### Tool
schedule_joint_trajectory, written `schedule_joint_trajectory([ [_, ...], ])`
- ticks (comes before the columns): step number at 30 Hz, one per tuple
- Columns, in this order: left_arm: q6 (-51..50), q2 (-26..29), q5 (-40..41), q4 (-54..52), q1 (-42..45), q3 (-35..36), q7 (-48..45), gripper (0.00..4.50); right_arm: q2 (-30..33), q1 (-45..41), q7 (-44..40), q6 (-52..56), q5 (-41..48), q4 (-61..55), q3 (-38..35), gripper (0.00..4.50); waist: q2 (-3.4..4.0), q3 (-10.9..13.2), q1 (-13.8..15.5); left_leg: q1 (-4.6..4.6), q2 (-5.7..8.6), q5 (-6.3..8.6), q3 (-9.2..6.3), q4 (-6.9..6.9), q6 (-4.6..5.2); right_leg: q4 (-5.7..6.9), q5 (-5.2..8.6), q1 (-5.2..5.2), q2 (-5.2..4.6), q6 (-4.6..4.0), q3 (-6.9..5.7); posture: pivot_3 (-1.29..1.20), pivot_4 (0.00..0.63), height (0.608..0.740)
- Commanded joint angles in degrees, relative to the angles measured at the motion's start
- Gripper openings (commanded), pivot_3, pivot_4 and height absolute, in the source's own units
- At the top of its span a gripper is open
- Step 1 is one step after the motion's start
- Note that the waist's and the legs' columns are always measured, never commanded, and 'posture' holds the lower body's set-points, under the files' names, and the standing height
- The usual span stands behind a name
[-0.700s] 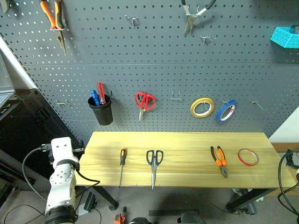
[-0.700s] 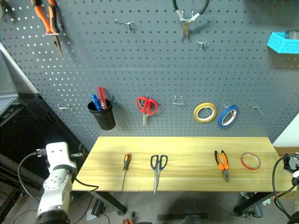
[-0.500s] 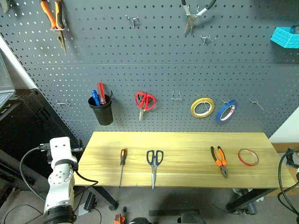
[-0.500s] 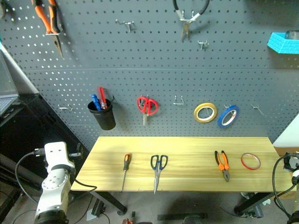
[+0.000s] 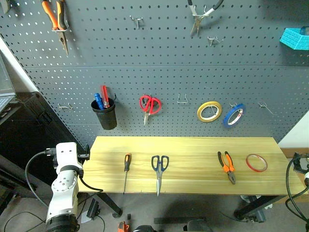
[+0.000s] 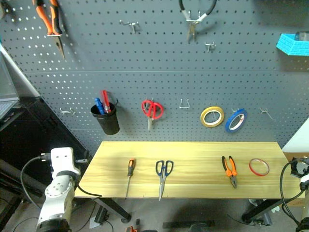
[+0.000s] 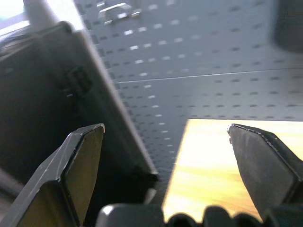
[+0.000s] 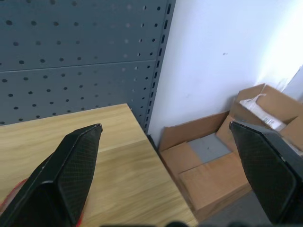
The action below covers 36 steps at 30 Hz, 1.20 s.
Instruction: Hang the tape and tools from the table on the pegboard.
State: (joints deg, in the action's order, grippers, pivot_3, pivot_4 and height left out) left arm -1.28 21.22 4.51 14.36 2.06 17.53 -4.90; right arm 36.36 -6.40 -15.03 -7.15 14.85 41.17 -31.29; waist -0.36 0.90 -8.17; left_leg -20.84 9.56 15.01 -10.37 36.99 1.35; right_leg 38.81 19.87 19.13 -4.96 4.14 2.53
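Note:
On the pale wooden table (image 5: 193, 145) lie, from left to right, a screwdriver (image 5: 126, 165) with an orange-and-black handle, blue-handled scissors (image 5: 159, 166), orange-and-black pliers (image 5: 226, 166) and a thin red tape (image 5: 256, 163) ring. The dark grey pegboard (image 5: 159, 67) rises behind them. My left gripper (image 7: 164, 127) is open and empty, off the table's left end beside its corner. At the table's right end my right gripper (image 8: 165, 125) is open and empty, with the red tape (image 8: 8, 196) just beside one finger.
The pegboard carries orange pliers (image 5: 58, 19), black-handled pliers (image 5: 200, 14), a black cup (image 5: 105, 116), red scissors (image 5: 149, 104), a yellow roll (image 5: 209, 111), a blue roll (image 5: 234, 115), a turquoise basket (image 5: 294, 37) and bare hooks (image 5: 182, 99). Cardboard boxes (image 8: 213, 161) sit right of the table.
My left wrist has edged slightly toward the table's left end. The tools and tape lie where they were.

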Motion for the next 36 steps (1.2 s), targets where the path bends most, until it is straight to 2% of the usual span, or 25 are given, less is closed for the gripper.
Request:
schedule_joint_trajectory([
  [1, -2.5, -0.1, 0.3, -7.7, 0.1, -2.1, -1.9, 4.48, -1.2, 1.4, -2.4, 3.2, 1.3, -8.7, 1.9, 4.5, -0.04, 0.1, 0.1, -0.01, -0.02, 0.0, -0.01, 0.0, 0.0, 0.0, 0.0, 0.0, 0.0, 0.0, -0.02, -0.2, 0.024, 0.74],
  [7, -12.0, -1.1, -1.1, -20.3, 0.0, -10.4, -6.1, 4.48, -3.9, 8.5, -6.4, 16.9, 4.4, -31.0, 7.3, 4.5, 0.01, 2.1, 0.2, -0.11, -0.05, 0.07, 0.07, 0.02, 0.08, -0.09, 0.01, 0.0, 0.0, 0.0, 0.0, -0.27, 0.127, 0.74],
  [11, -19.4, 0.7, -1.3, -26.1, 1.4, -18.2, -12.8, 4.48, -3.8, 7.6, -4.5, 23.8, 2.9, -34.8, 9.1, 4.5, 0.18, 4.4, 0.0, -0.12, -0.09, 0.09, 0.21, 0.03, 0.13, -0.16, 0.0, 0.02, 0.0, -0.01, 0.07, -0.3, 0.179, 0.74],
  [15, -26.9, 1.3, 3.1, -31.6, 4.6, -23.8, -20.7, 4.48, -1.9, 4.3, -6.1, 31.1, 2.6, -35.5, 11.8, 4.5, 0.31, 7.0, -0.2, -0.39, -0.14, 0.11, 0.35, -0.02, 0.17, -0.1, -0.04, 0.13, 0.0, -0.08, 0.16, -0.32, 0.235, 0.74],
  [19, -31.8, 1.4, 5.1, -33.5, 9.6, -27.0, -24.9, 4.48, 0.4, -1.5, -7.2, 34.3, -0.2, -29.7, 14.9, 4.5, 0.2, 9.2, -0.6, -1.16, -0.24, 0.06, 0.75, 0.06, 0.13, 0.18, -0.11, 0.99, -0.02, -0.17, 0.18, -0.31, 0.274, 0.74],
  [28, -38.4, 0.8, 9.4, -38.1, 18.3, -31.8, -31.6, 4.48, 2.8, -17.8, -11.0, 34.4, -5.2, -3.9, 20.3, 4.5, -0.41, 12.9, -1.1, -1.27, -0.32, 0.22, 1.49, 0.06, 0.37, 0.06, -0.12, 1.18, -0.18, -0.17, 0.13, -0.26, 0.312, 0.74],
  [32, -38.1, -0.9, 11.4, -39.1, 20.4, -33.7, -33.4, 4.48, 2.5, -23.7, -14.4, 29.6, -7.8, 8.2, 22.8, 4.5, -0.57, 13.2, -1.0, -1.82, -0.36, 0.22, 1.67, 0.14, 0.37, 0.11, -0.13, 1.65, -0.21, -0.16, 0.13, -0.24, 0.317, 0.74],
  [36, -38.6, -2.9, 11.8, -39.8, 21.1, -34.7, -32.4, 4.48, 2.6, -28.4, -14.3, 26.7, -10.7, 19.6, 24.4, 4.5, -0.75, 13.5, -1.0, -2.03, -0.62, 0.22, 2.32, 0.25, 0.38, 0.15, -0.14, 1.84, -0.21, -0.13, 0.13, -0.22, 0.313, 0.74],
])
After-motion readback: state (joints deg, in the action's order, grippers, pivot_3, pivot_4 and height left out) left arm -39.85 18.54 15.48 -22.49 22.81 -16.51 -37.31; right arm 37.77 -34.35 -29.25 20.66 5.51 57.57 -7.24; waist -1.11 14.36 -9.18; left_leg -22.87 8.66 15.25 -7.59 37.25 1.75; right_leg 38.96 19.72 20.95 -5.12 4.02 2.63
